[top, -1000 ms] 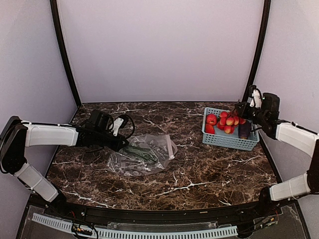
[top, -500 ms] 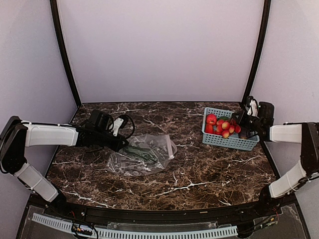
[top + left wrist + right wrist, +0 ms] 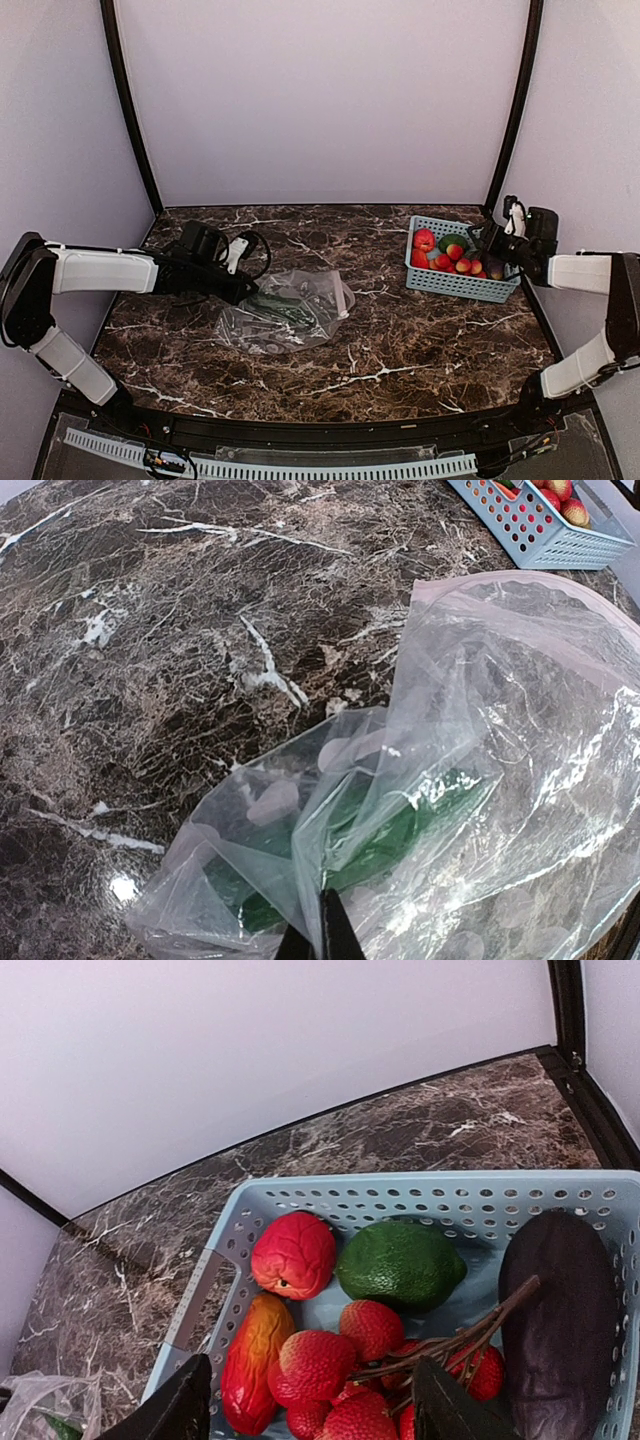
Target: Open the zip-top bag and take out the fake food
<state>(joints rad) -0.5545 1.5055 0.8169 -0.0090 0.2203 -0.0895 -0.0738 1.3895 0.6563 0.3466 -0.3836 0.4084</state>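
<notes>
The clear zip-top bag [image 3: 290,310] lies crumpled on the marble left of centre. My left gripper [image 3: 243,290] is shut on a fold of its plastic [image 3: 320,935]. A green piece of fake food [image 3: 400,830] shows through the bag [image 3: 520,730]. My right gripper [image 3: 487,246] hangs open over the light blue basket [image 3: 450,285], its jaws wide apart [image 3: 315,1415] above a bunch of red fruit on a brown stem [image 3: 330,1360]. Beside the bunch lie a wrinkled red fruit [image 3: 293,1253], a green fruit [image 3: 400,1263], an orange-red piece [image 3: 253,1360] and a dark purple eggplant [image 3: 560,1320].
The basket [image 3: 400,1192] sits at the back right, close to the black frame post [image 3: 510,110] and the side wall. The marble table [image 3: 400,340] runs dark between bag and basket. A black rail edges the table's front [image 3: 320,425].
My right gripper has dropped lower over the basket and opened, and the red fruit bunch it carried now lies among the other fruit. The left arm and the bag have not moved.
</notes>
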